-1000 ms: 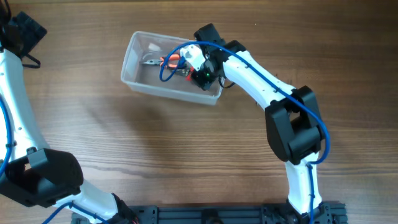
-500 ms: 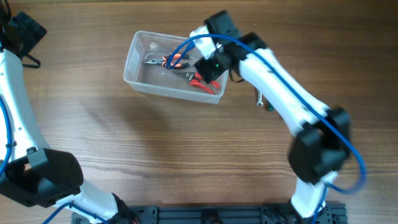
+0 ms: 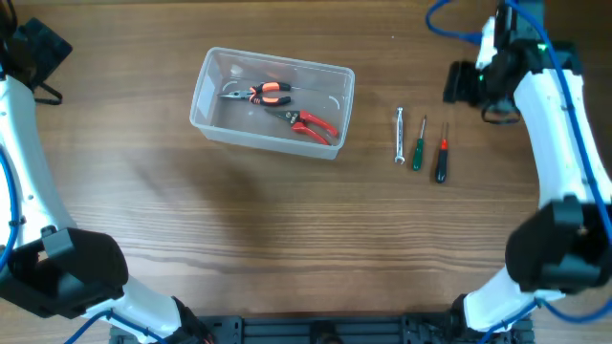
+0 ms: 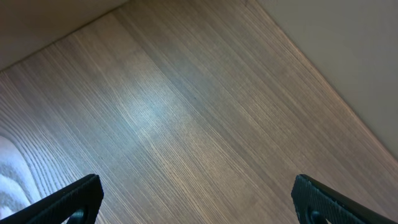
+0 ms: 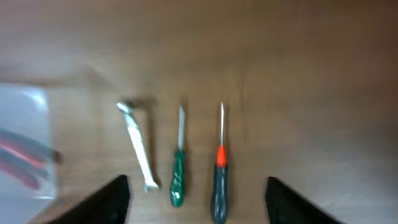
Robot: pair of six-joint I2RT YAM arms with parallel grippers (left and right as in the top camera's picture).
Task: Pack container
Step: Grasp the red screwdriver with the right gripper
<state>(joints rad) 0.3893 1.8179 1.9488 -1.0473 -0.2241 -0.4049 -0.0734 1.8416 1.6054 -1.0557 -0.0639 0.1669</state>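
Observation:
The container (image 3: 205, 113), a clear plastic tub, sits left of centre with orange-handled pliers (image 3: 258, 93) and red-handled cutters (image 3: 311, 124) lying inside. To its right a silver wrench (image 3: 400, 136), a green screwdriver (image 3: 419, 145) and a black-and-red screwdriver (image 3: 441, 155) lie side by side on the table. My right gripper (image 3: 461, 84) hovers open just beyond these tools. In the blurred right wrist view, the wrench (image 5: 138, 146), the green screwdriver (image 5: 179, 165) and the black one (image 5: 220, 174) lie below the right gripper (image 5: 199, 205). My left gripper (image 4: 199, 202) is open over bare wood.
The wooden table's far edge (image 4: 323, 81) runs close by the left gripper (image 3: 40, 46), which stays at the far left corner. A corner of the container (image 5: 25, 143) shows at the left of the right wrist view.
My right gripper opened, left the red-handled cutters in the container, drew out and swung right to above the three loose tools. The left arm has not moved.

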